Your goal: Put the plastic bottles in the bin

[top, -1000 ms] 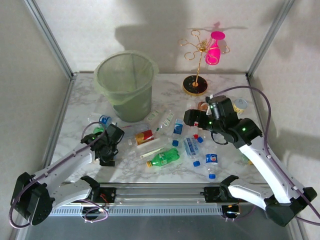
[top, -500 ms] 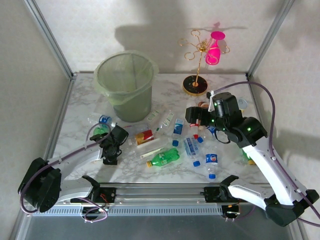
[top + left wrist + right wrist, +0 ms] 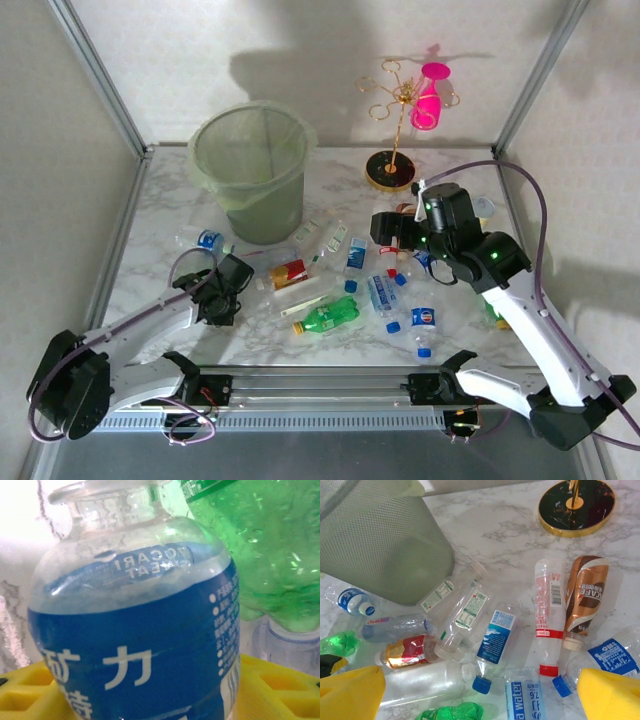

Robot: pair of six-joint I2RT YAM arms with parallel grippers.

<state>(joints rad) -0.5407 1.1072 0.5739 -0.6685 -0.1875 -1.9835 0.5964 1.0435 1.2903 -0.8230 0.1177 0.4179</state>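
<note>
Several plastic bottles lie scattered on the marble table in front of the pale-green bin [image 3: 250, 170] [image 3: 375, 535]. My left gripper [image 3: 214, 292] [image 3: 157, 690] is low at the pile's left end, its yellow pads [image 3: 280, 685] pressed against both sides of a clear bottle with a blue label [image 3: 135, 645]. A green bottle [image 3: 255, 545] lies just behind it. My right gripper [image 3: 385, 232] [image 3: 480, 695] hovers open above the pile's middle, over a blue-capped bottle [image 3: 492, 640], a red-striped one [image 3: 547, 615] and a "water" one [image 3: 525, 700]. Another green bottle [image 3: 328, 315] lies near the front.
A pink goblet [image 3: 430, 100] hangs on a gold wire stand with a black round base [image 3: 390, 170] [image 3: 576, 502] at the back right. A small tan cup [image 3: 482, 208] sits behind my right arm. Metal frame posts stand at the back corners.
My left gripper's jaws have closed in on the blue-labelled bottle. The right arm barely moved and stays open.
</note>
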